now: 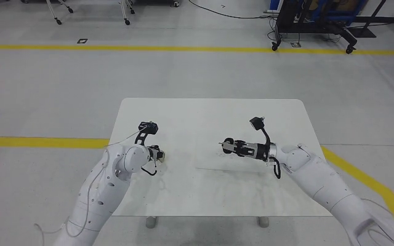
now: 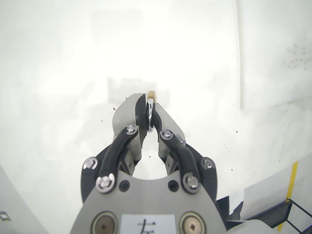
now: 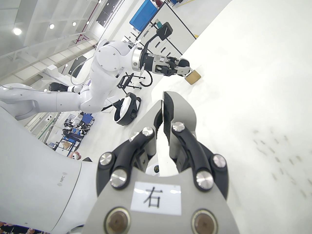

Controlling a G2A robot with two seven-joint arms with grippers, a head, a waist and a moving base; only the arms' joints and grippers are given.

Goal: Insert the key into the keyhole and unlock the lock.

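My left gripper (image 2: 147,101) is shut on the silver shackle (image 2: 149,120) of a brass padlock (image 2: 151,95), whose body pokes out past the fingertips. In the right wrist view the padlock (image 3: 193,77) hangs from that gripper (image 3: 186,70) just over the white table, near its left side. My right gripper (image 1: 225,146) is held near the table's middle, pointing toward the lock, a few hand widths away. Its pads (image 3: 168,113) are pressed together, and a thin key tip (image 1: 220,146) sticks out toward the lock. The key is hidden in the right wrist view.
The white table (image 1: 203,117) carries nothing else but a thin white sheet. Bare table surface lies between the two grippers. Yellow floor lines run behind and beside the table, and a dark wheeled cart (image 1: 314,24) stands far back on the right.
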